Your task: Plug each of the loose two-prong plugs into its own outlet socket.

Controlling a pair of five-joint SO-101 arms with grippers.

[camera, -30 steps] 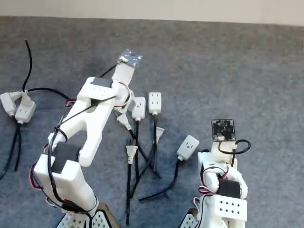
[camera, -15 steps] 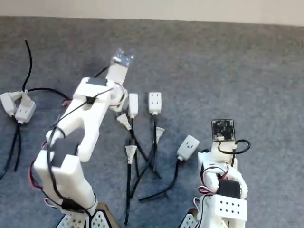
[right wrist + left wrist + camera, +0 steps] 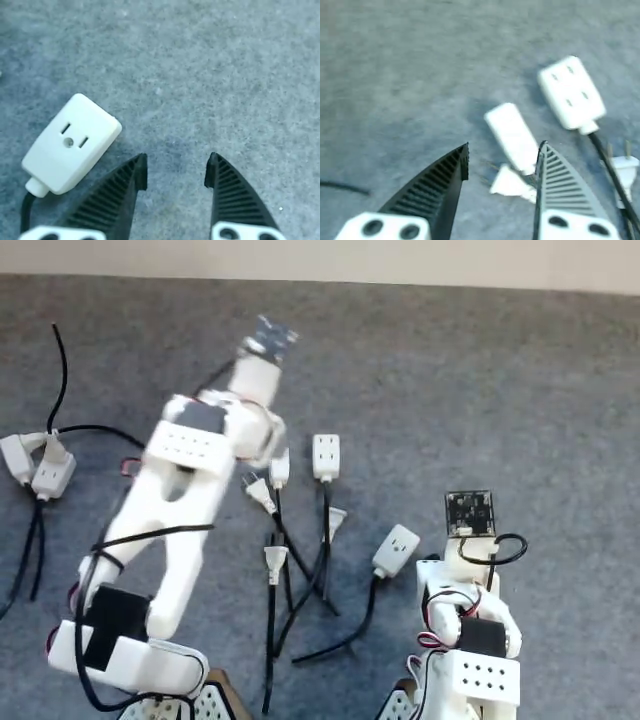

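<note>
The right fingers (image 3: pixel 122 195) stand moderately apart with nothing between them. They sit low over the table (image 3: pixel 520 390), just beside the nearest socket (image 3: pixel 70 142), which lies face up. This arm sits exactly as it did a second ago.

Just beyond, three loose plugs lie among the crossed black cords. The first plug (image 3: pixel 275 560) is closest to the arms, the second plug (image 3: pixel 336 520) is to its right, and the third plug (image 3: pixel 257 492) is farther out. None is seated in a socket.

Farther still, the left fingers (image 3: pixel 440 190) are spread partway and hold nothing. They hang above the middle socket (image 3: pixel 512 135), and the third plug lies close under one of them. The far socket (image 3: pixel 570 92) lies face up just beside.

A second ago the middle socket lay flat, face up, under the left arm. Now it rests on its narrow edge, shifted slightly left, and which way its slots face cannot be made out. The left arm has meanwhile risen, lifting its fingers higher over the table.

The nudge has probably only repositioned the socket for a later mating. No plug here is paired yet, so all three joins still look undone.
</note>
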